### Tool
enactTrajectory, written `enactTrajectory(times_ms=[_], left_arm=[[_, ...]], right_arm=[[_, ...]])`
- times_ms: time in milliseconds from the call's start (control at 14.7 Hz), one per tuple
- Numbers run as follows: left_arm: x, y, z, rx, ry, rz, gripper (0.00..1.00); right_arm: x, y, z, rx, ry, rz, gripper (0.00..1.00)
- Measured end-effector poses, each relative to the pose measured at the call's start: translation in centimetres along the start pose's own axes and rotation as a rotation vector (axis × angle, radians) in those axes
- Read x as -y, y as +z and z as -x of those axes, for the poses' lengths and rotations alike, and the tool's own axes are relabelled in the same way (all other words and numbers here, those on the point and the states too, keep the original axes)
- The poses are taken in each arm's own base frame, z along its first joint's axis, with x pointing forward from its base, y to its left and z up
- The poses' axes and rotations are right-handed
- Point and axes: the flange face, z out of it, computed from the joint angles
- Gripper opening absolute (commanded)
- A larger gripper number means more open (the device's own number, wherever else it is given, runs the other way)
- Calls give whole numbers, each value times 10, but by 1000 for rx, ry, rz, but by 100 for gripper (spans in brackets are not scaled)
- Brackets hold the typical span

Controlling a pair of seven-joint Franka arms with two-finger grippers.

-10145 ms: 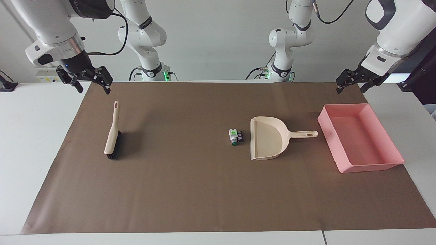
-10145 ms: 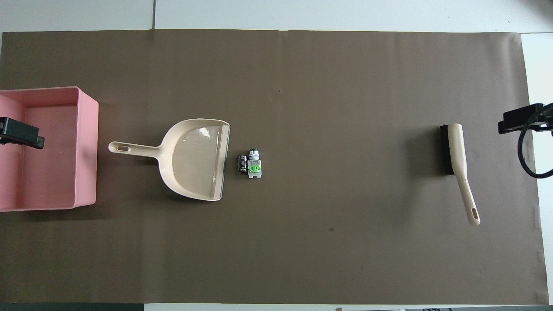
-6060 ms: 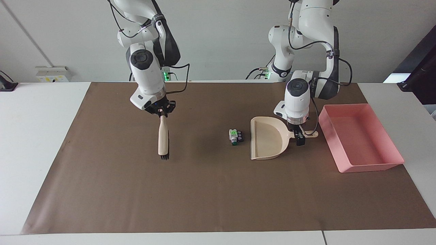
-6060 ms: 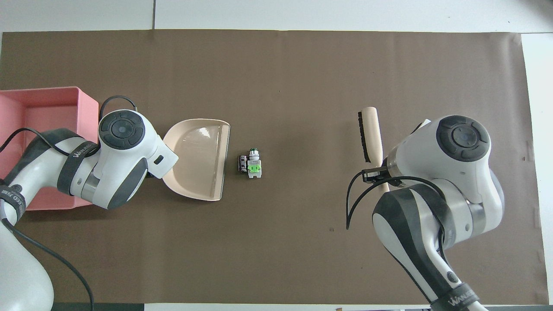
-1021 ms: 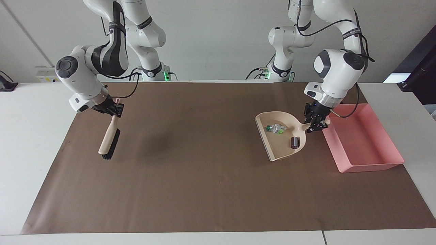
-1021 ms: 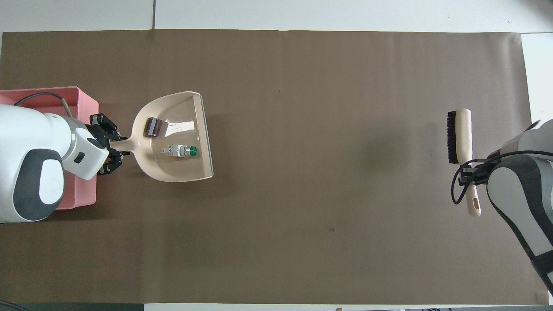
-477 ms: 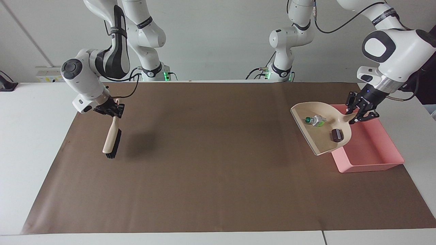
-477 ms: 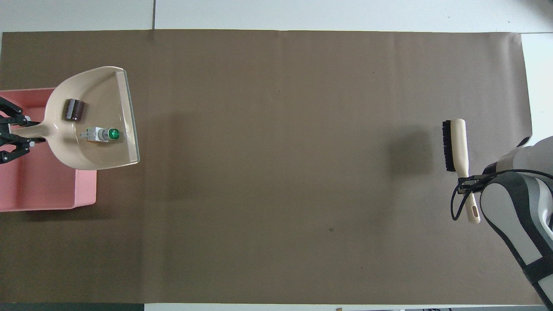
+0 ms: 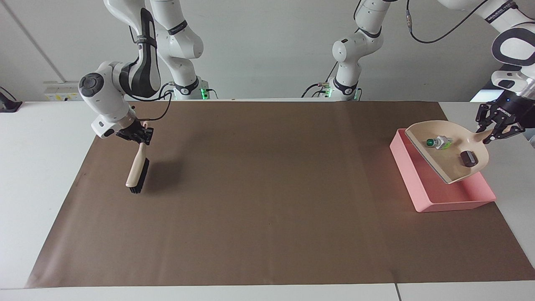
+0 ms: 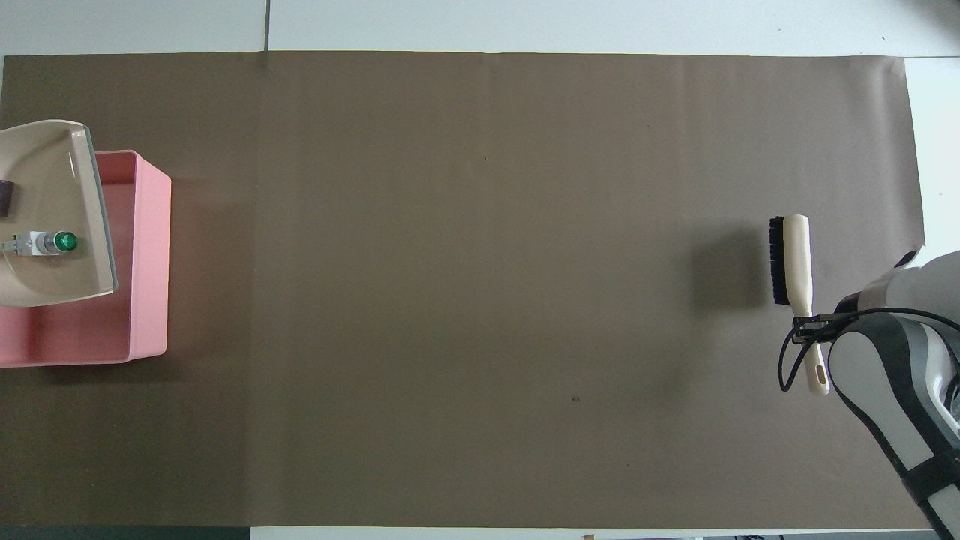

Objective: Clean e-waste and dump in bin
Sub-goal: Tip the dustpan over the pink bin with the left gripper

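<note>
The beige dustpan hangs tilted over the pink bin, and my left gripper is shut on its handle. In the pan lies the e-waste: a white and green piece and a dark piece. The overhead view shows the dustpan, the green-tipped piece and the bin, but not the left gripper. My right gripper is shut on the handle of the beige brush, toward the right arm's end. The brush's bristle end hangs low over the mat.
A brown mat covers most of the white table. The brush and the right gripper show at the edge of the overhead view.
The left gripper has carried the dustpan with the e-waste up and toward the left arm's end, from beside the bin to over it. The right gripper has come down and shut on the brush, which has shifted only slightly.
</note>
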Motion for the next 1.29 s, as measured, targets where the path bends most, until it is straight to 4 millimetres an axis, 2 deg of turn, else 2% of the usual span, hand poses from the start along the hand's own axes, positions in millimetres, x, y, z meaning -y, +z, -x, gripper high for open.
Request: enactTrajectory(times_ms=[204,477,681,749,817,885,1157,1294], left_arm=[[9,-3,12,156,68,-2,3],[15,3,14,299,128,24,3],[17,17,7,435,160,40,2],[18,21,2,467,166,42,2],[20,23,-3,502,173,46,2],[22,23,-8,540,183,50,3],[30,14,-24,646,244,51,4],[37,-4,-39,697,274,45,3]], right_arm=[[2,5,5,6,-5,1,9],[3,7,9,6,-31,18,39],[3,7,10,7,-51,19,50],[3,7,11,7,-52,19,57],[3,7,11,7,-52,20,75],[3,7,11,7,-53,20,100],[7,0,7,-8,-62,25,100],[9,-22,-3,-51,-69,35,100]])
